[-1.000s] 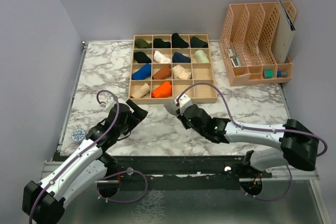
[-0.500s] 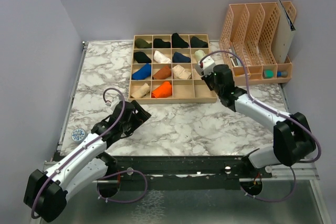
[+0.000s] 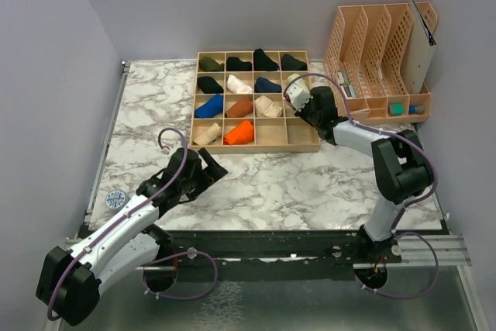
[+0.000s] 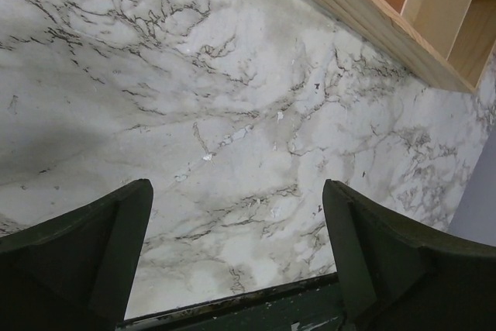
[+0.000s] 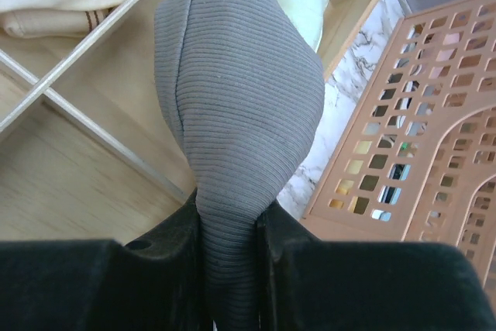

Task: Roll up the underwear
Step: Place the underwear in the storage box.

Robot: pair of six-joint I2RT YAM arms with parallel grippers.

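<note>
Underwear (image 5: 240, 114) in grey, rolled tight and clamped in right tool (image 5: 232, 253) above an empty right-side compartment of wooden tray (image 3: 256, 147), seemingly moments from being stowed beside other rolls (image 3: 239, 132); left tool (image 4: 236, 246) spread wide, empty, over near desk (image 3: 155, 106).

White marble-patterned bench (image 3: 155, 106) with grey veining, and three things sitting on it right now. Back centre, there's the wooden divider tray (image 3: 256, 147), a grid of square cells, flat on the surface and squared to it. Off to its right, at the back right corner, stands a peach lattice file rack (image 3: 372, 44), upright and close to the tray, with a strip of marble showing between them. Over on the left, right by the near edge, lies a small round blue-and-white disc (image 3: 116, 199), well apart from both. The left wrist view shows veined marble running up to the tray's front wall.
</note>
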